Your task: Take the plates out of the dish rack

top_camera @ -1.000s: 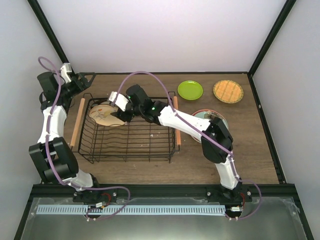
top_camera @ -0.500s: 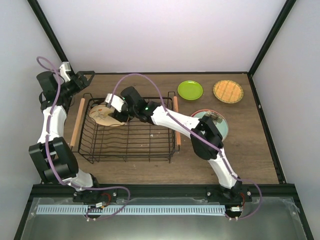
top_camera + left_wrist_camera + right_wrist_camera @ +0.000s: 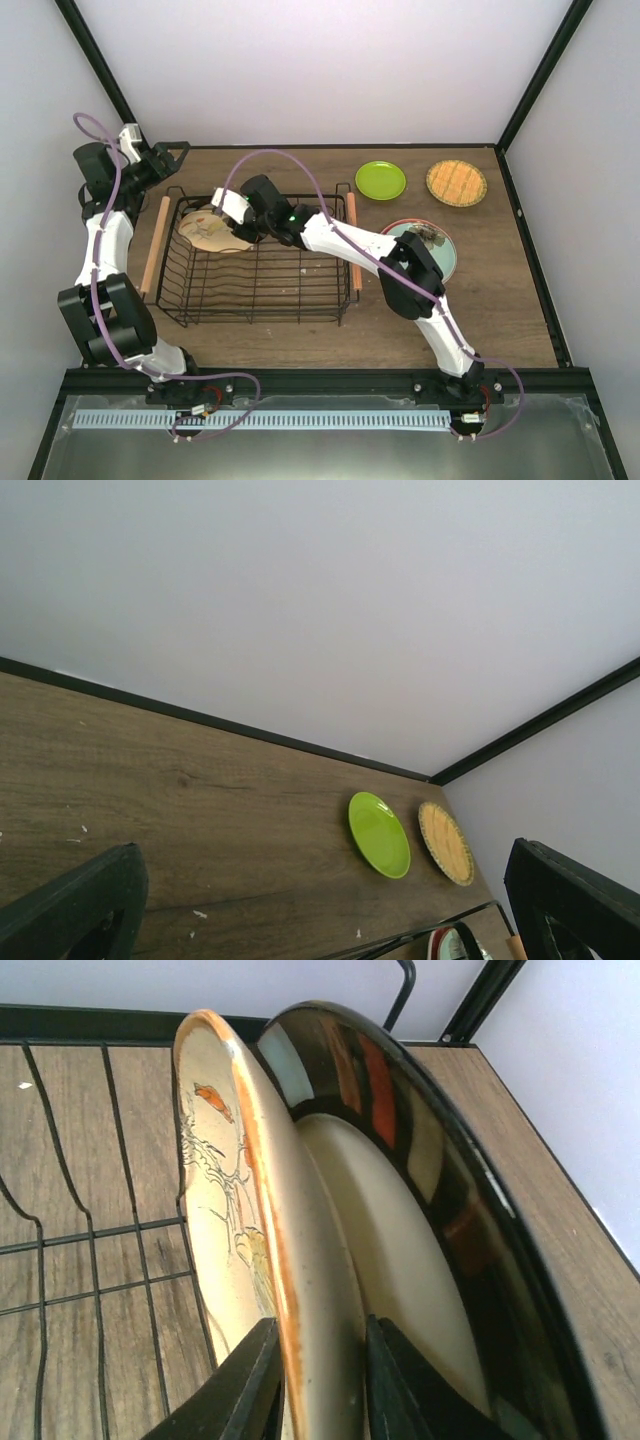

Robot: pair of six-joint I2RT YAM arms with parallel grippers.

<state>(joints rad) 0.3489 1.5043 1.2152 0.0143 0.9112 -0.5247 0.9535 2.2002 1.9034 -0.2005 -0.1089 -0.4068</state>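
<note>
Against a second ago: reached farther with the right arm (image 3: 340, 240) toward the far-left corner of the dish rack (image 3: 255, 322), and drew the right gripper (image 3: 320, 1328) in from wide apart. Clamped now on the rim of the beige plate (image 3: 225, 1190), one finger against each face. Hardly any change at the left gripper (image 3: 172, 153): hung over the far-left corner of the tabletop (image 3: 300, 345), spread wide, gripping nothing.

Hard to read: only a sliver of the dark-rimmed plate (image 3: 400, 1110) from above, tucked just behind the beige one and under the wrist. Lower halves of both cut off in the wrist view. Pale teal plate (image 3: 447, 258) partly covered by the right arm, a red rim peeking out at its far side.

Beige plate propped on edge in the rack's far-left corner, leaning, printed face turned up and toward the near edge, width running along the rack's far side. Lime-green plate (image 3: 381, 180) and orange plate (image 3: 456, 181) flat by the tabletop's far edge, toward the right.
</note>
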